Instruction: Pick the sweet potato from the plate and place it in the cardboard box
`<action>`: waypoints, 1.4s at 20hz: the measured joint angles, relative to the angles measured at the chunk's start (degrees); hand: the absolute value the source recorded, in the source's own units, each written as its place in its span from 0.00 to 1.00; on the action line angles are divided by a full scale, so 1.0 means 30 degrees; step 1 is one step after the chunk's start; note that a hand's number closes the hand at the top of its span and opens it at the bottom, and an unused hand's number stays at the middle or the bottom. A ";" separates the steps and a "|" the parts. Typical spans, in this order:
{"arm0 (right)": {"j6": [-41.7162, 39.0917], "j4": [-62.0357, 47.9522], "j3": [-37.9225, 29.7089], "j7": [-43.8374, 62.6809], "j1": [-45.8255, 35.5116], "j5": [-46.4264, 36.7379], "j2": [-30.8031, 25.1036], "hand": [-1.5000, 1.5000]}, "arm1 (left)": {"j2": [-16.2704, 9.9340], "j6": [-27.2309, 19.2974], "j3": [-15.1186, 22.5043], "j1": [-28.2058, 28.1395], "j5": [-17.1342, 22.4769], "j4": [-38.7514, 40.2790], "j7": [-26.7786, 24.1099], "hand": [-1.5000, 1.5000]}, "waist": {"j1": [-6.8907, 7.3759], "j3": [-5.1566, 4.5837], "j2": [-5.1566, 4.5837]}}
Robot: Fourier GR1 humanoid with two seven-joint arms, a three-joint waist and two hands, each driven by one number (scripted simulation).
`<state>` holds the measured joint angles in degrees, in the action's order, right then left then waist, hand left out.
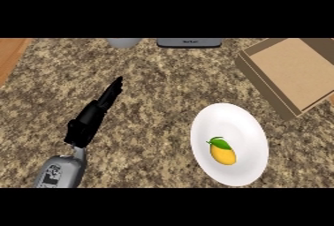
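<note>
Lying near the middle of a white plate (229,119) in the lower right of the frame is a yellow-orange fruit with a green leaf (222,152); it reads more like a mango than a sweet potato. Nothing touches it. Plate sits flat on the speckled granite desk (157,88).

Cardboard box (290,73) is at the upper right, open top, turned at an angle, its near corner just above and to the right of the plate, not touching it. Part of the box runs out of frame at the right.

Left hand (98,112) shows in the left half of the frame, black, fingers straight and pressed together, pointing toward the upper right, holding nothing. Grey forearm (62,172) enters from the lower left edge. Hand is well apart from the plate and the box; can't tell if it touches the desk.

Right hand does not show.

Top edge: a pale grey rounded object (124,42) left of centre and a dark grey flat device (189,43) beside it, both cut off. Strip of wood surface (9,55) in the upper left corner.
</note>
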<state>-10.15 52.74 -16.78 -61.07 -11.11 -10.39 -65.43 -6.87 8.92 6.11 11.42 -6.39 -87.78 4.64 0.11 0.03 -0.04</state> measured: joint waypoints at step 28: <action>-0.0059 -0.8974 0.4903 0.3067 -1.3407 -0.3965 0.3030 1.00 | 0.0647 0.0370 0.0199 0.0696 -0.0356 0.0216 0.0142 0.50 | 0.0878 0.0016 -0.0257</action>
<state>-10.33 25.82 -2.07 -51.87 -51.33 -22.29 -56.34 -4.93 10.03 6.71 13.51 -7.45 -87.13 5.06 2.74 0.08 -0.81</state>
